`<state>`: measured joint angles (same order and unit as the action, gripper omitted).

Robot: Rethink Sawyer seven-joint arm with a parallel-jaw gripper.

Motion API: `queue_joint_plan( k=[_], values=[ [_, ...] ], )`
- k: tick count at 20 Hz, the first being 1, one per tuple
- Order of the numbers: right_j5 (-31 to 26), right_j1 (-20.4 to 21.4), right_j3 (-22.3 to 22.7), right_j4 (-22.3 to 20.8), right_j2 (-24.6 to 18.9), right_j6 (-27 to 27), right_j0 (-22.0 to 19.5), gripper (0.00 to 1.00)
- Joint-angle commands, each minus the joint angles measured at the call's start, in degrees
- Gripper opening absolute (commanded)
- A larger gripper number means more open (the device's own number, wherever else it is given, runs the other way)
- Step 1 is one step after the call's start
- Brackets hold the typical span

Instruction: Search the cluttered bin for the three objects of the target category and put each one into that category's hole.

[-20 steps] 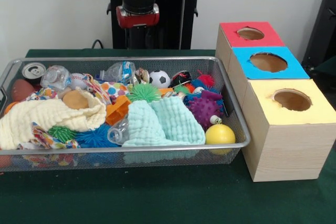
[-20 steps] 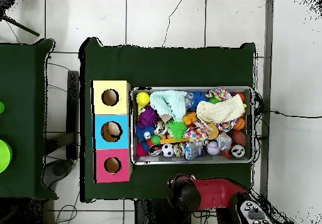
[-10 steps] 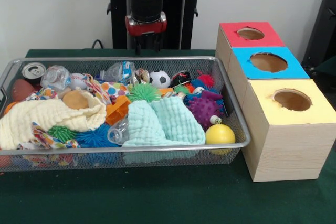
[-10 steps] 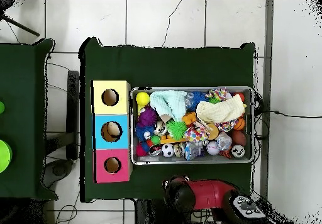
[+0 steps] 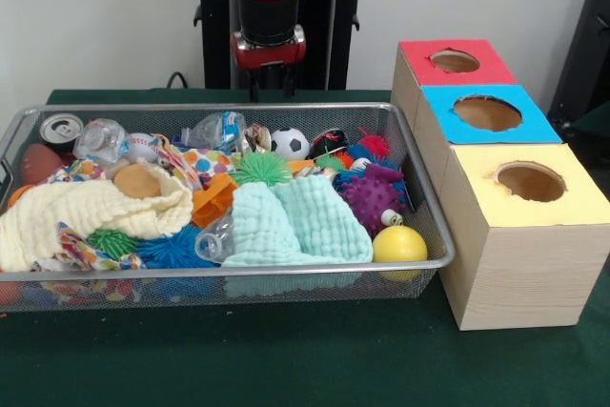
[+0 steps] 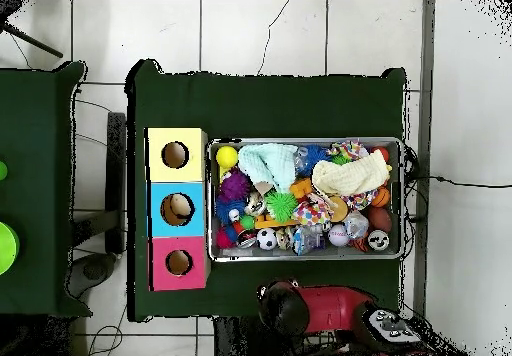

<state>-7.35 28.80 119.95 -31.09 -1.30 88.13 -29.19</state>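
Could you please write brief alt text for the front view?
A wire mesh bin crammed with balls, spiky toys and cloths sits on a green table, beside three wooden boxes with red, blue and yellow holed tops; the gripper hangs behind the bin.

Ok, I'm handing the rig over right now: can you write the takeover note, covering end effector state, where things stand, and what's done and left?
End effector: above the bin's far rim, behind the soccer ball, carrying nothing; open.
Wire bin: full of clutter, with a yellow ball in the corner nearest the boxes, a purple spiky ball beside it, and a mint cloth and cream cloth covering other items.
Boxes: red, blue, yellow. The overhead view shows something inside the blue hole.
Left: the target category isn't evident; searching and sorting remain.
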Motion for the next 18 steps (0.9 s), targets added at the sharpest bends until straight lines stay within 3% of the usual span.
queue_joint_plan(
  k=[1,10,18],
  values=[
    [-4.57,2.98,-7.44,4.08,-2.41,7.02,0.51,1.00],
    [-10.73,9.79,-6.64,5.29,0.22,5.91,4.07,1.00],
    [-12.42,8.48,-9.32,4.91,-0.83,5.35,4.28,1.00]
  ],
)
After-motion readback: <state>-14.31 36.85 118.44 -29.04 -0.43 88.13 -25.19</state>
